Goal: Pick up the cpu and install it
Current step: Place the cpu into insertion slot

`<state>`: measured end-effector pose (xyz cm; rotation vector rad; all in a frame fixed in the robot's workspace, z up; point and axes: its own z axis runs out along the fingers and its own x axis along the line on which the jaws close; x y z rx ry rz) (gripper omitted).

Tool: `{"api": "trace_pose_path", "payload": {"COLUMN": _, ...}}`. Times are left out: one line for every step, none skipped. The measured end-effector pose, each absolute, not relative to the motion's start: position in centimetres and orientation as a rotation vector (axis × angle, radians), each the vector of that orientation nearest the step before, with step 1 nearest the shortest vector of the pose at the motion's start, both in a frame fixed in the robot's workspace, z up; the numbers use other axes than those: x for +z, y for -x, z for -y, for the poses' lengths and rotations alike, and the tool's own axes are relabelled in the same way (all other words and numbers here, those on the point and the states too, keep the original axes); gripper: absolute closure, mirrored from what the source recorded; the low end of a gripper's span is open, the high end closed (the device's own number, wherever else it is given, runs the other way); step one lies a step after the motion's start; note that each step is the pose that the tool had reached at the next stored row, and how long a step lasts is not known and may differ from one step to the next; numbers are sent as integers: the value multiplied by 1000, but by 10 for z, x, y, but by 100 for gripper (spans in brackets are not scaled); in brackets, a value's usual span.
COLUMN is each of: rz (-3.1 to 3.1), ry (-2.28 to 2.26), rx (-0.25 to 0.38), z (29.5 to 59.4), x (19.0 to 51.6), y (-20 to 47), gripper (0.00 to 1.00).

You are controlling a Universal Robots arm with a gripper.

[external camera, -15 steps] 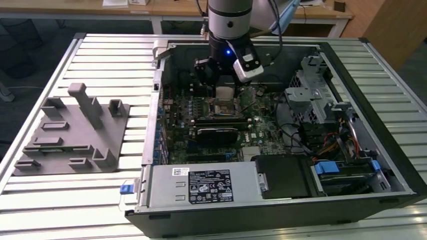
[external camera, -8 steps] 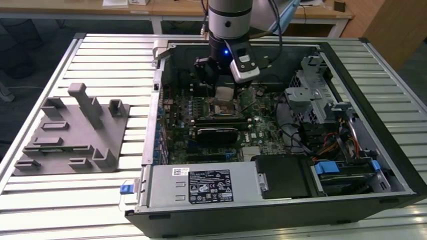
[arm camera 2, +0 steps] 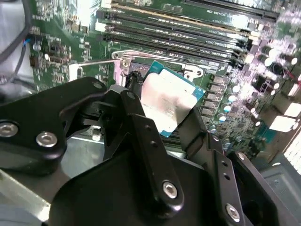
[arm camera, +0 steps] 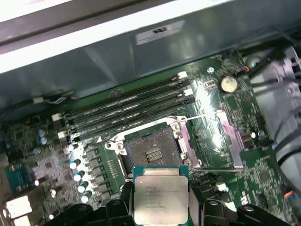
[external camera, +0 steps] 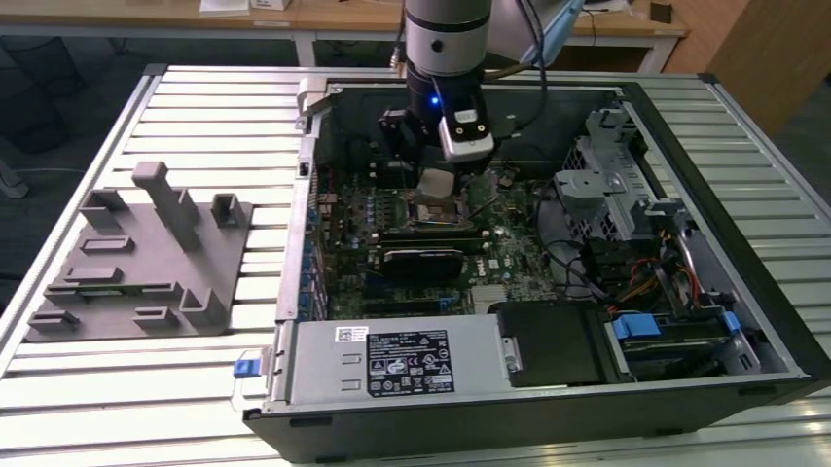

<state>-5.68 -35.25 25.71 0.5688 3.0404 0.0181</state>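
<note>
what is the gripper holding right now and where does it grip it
The gripper holds the cpu by two opposite side edges.

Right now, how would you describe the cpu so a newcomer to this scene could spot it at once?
Start at the open computer case on the slatted table, then find the green motherboard inside it. Above the board's dark square socket, the gripper holds the cpu: a small flat square with a silvery metal top and thin green edge, unlike the dark socket frame below.
</note>
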Motion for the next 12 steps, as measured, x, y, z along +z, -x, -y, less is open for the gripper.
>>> {"api": "trace_pose_path", "payload": {"rz": -3035, "ry": -596, "rx": 17, "z": 353, "x": 257, "y": 57, "gripper": 45}}
{"api": "trace_pose_path", "payload": {"rz": -3029, "ry": -624, "rx": 17, "z": 353, "x": 257, "y": 57, "gripper": 45}}
{"api": "trace_pose_path", "payload": {"rz": -3024, "ry": -651, "rx": 16, "z": 353, "x": 257, "y": 57, "gripper": 45}}
{"api": "trace_pose_path", "payload": {"rz": -3018, "ry": -678, "rx": 15, "z": 353, "x": 257, "y": 57, "gripper": 45}}
{"api": "trace_pose_path", "payload": {"rz": -3011, "ry": -705, "rx": 15, "z": 353, "x": 257, "y": 57, "gripper": 45}}
{"api": "trace_pose_path", "payload": {"rz": -3004, "ry": -734, "rx": 14, "z": 353, "x": 257, "y": 57, "gripper": 45}}
{"api": "trace_pose_path", "payload": {"rz": -2998, "ry": -761, "rx": 13, "z": 353, "x": 257, "y": 57, "gripper": 45}}
{"api": "trace_pose_path", "payload": {"rz": -2991, "ry": -786, "rx": 13, "z": 353, "x": 257, "y": 57, "gripper": 45}}
{"api": "trace_pose_path", "payload": {"rz": -2984, "ry": -813, "rx": 12, "z": 353, "x": 257, "y": 57, "gripper": 45}}
{"api": "trace_pose_path", "payload": {"rz": -2976, "ry": -840, "rx": 11, "z": 353, "x": 256, "y": 57, "gripper": 45}}
{"api": "trace_pose_path", "payload": {"rz": -2968, "ry": -866, "rx": 10, "z": 353, "x": 256, "y": 57, "gripper": 45}}
{"api": "trace_pose_path", "payload": {"rz": -2961, "ry": -893, "rx": 10, "z": 353, "x": 256, "y": 57, "gripper": 45}}
